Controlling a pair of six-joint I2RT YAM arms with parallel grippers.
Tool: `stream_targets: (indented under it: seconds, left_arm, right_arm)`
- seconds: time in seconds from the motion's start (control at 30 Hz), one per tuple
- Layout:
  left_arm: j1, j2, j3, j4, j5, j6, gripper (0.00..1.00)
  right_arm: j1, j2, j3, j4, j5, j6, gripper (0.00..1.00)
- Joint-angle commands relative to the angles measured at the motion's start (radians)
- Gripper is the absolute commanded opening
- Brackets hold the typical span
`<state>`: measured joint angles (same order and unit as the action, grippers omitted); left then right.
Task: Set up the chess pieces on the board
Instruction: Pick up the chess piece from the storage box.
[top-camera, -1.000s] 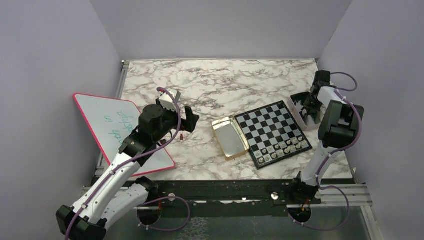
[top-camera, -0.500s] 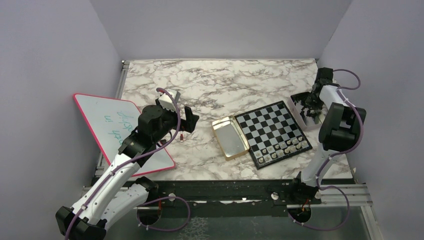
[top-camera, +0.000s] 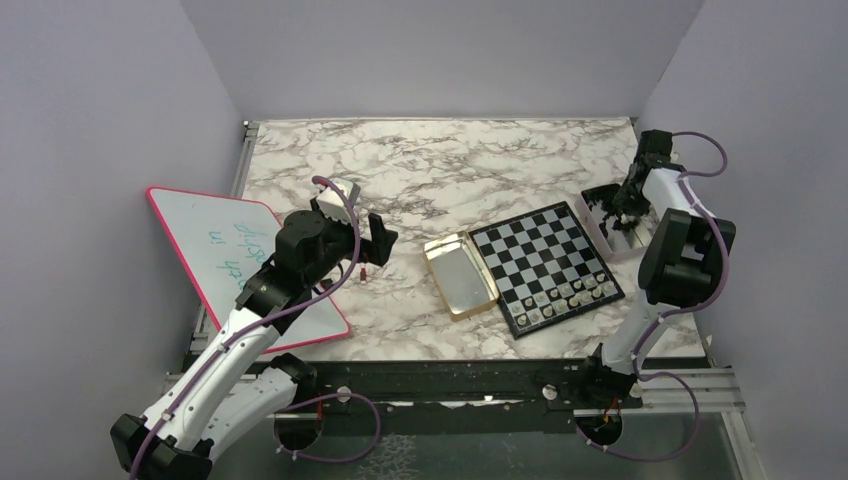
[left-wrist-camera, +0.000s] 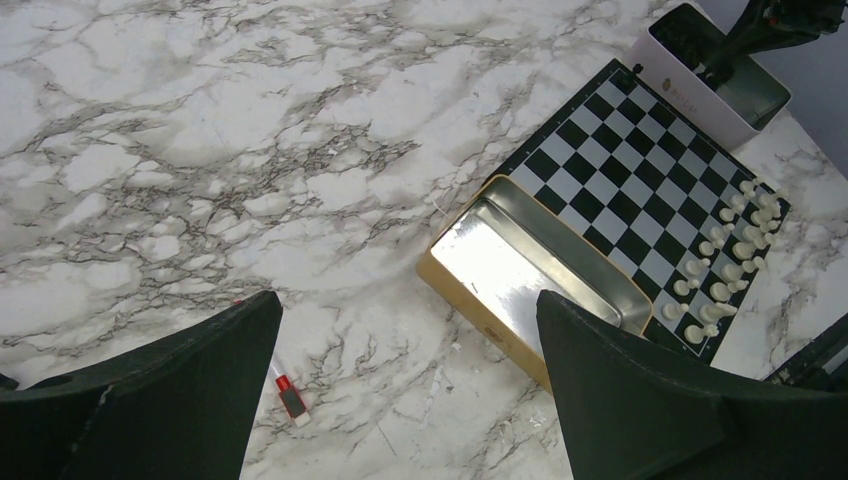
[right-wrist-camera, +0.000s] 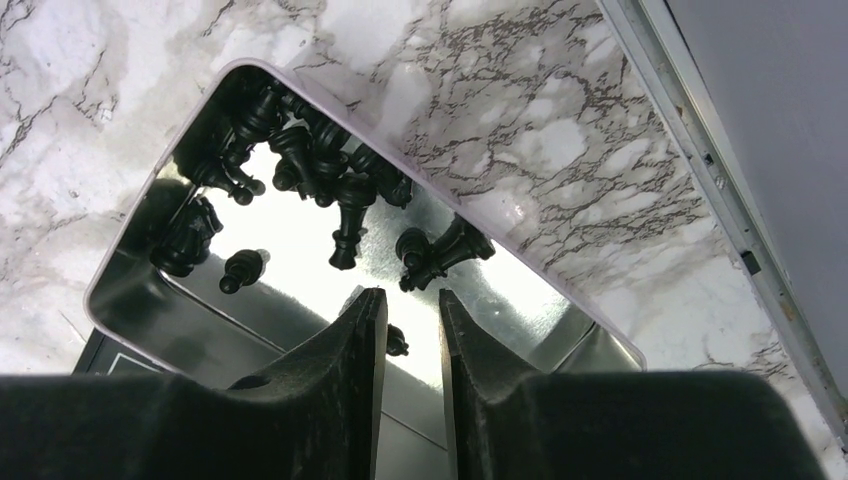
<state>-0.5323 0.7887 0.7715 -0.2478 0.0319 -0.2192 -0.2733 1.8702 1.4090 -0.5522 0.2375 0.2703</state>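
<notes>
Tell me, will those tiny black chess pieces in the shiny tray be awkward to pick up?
Probably. The black chess pieces lie tipped over in an overlapping heap, so lifting one may drag others. Their rounded, narrow shapes would likely roll or skid on the tray's mirror-smooth floor if nudged. Being so small, they are probably light and easily knocked.

Board – small square, black and pale grey checks, thin black border. Lies flat on marble top, turned corner-on to near edge.

White pieces – tiny, pale, upright, one per square. Two rows along board's near-right edge.

Black pieces – off board, inside white-walled box with mirror-bright floor, just beside board's far-right edge. Most toppled and heaped at one end, overlapping. A few loose on floor nearby, some lying on their sides.
</notes>
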Motion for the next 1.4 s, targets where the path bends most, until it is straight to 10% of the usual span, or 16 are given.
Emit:
stream_targets:
  seconds: [0.0,1.37]
  left_arm:
    - [-0.003,-0.016,-0.005,0.001,-0.014,0.007,0.99]
    - [-0.014,-0.027,-0.005,0.001,-0.022,0.011,0.99]
  right_arm:
    - [-0.024,0.029,0.005,0.034,-0.019,-0.014,0.31]
    - [-0.032,0.137,0.063,0.026,-0.052,-0.058,0.23]
